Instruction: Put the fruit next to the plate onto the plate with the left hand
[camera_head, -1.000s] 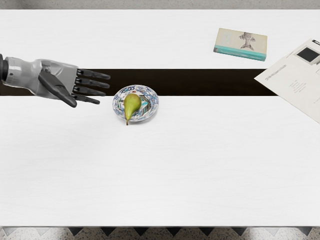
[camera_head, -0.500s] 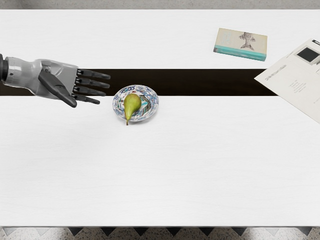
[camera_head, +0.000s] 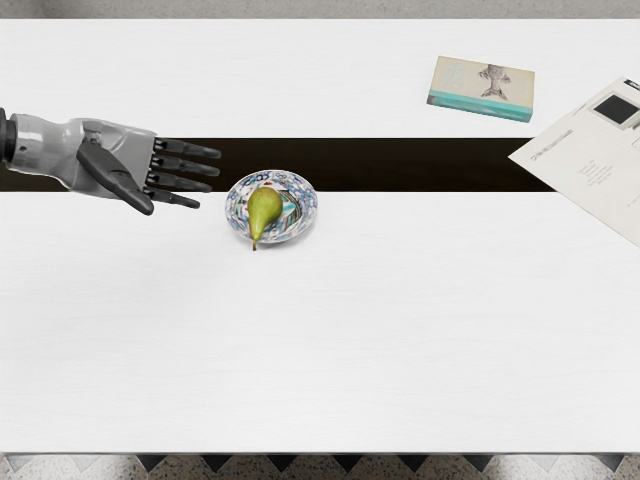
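Surface: I see a white surface (camera_head: 350, 330) filling most of the head view, with its near edge running along the bottom of the picture.
Dark strip: a black band (camera_head: 430, 165) crosses the surface from left to right, behind the plate and under the fingers.
Open room: a wide stretch of bare white lies between the plate and the near edge, and more of it to the plate's right.
Right side: a book (camera_head: 482, 88) lies flat at the far right. A printed sheet (camera_head: 590, 165) lies at an angle, cut off by the right edge. Both are well apart from the plate.
Left hand: the left hand (camera_head: 112, 162) comes in from the left edge and sits over the border of the dark strip.
Hand state: the fingers (camera_head: 185, 169) are stretched out and apart, pointing right, with the thumb angled down below them. I see nothing in its grasp.
Pear: the green pear (camera_head: 263, 211) lies on the patterned plate (camera_head: 306, 205), stem end toward the near rim.
Pear to hand: the pear is just right of the fingertips, with a gap between them. The hand touches neither pear nor plate.
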